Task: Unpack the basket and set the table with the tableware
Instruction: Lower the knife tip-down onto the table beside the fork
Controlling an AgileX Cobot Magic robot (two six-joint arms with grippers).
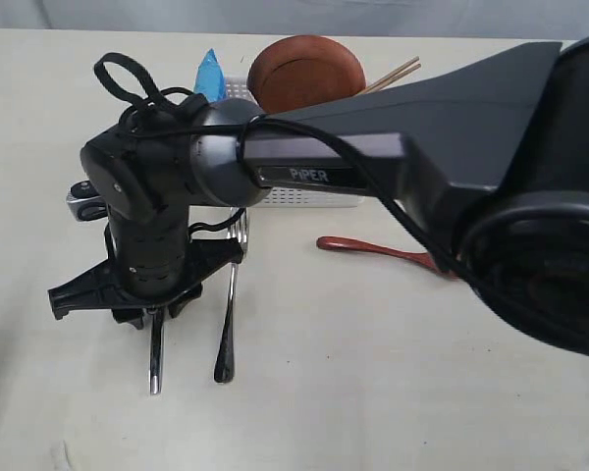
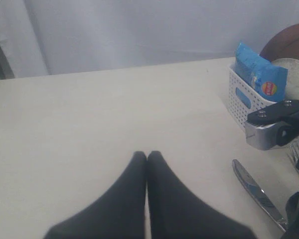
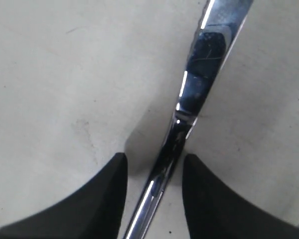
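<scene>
The steel knife [image 3: 199, 74] lies flat on the table [image 1: 373, 392]. My right gripper [image 3: 154, 164] stands open astride its handle, with a gap on each side. From outside, the right gripper [image 1: 155, 316] points straight down over the knife [image 1: 156, 361], and the fork [image 1: 226, 324] lies parallel just to its right. A dark red spoon [image 1: 373, 251] lies further right. The white basket [image 1: 309, 198], mostly behind the arm, holds the brown plate [image 1: 304, 69] and chopsticks [image 1: 395, 75]. My left gripper [image 2: 147, 155] is shut and empty, well above bare table left of the basket [image 2: 244, 99].
A blue chip bag [image 2: 261, 74] stands in the basket's far left corner beside a pale round dish [image 2: 296, 79]. The right arm's dark body [image 1: 452, 147] spans the exterior view from the right edge across the basket. Bare tabletop stretches ahead of my left gripper.
</scene>
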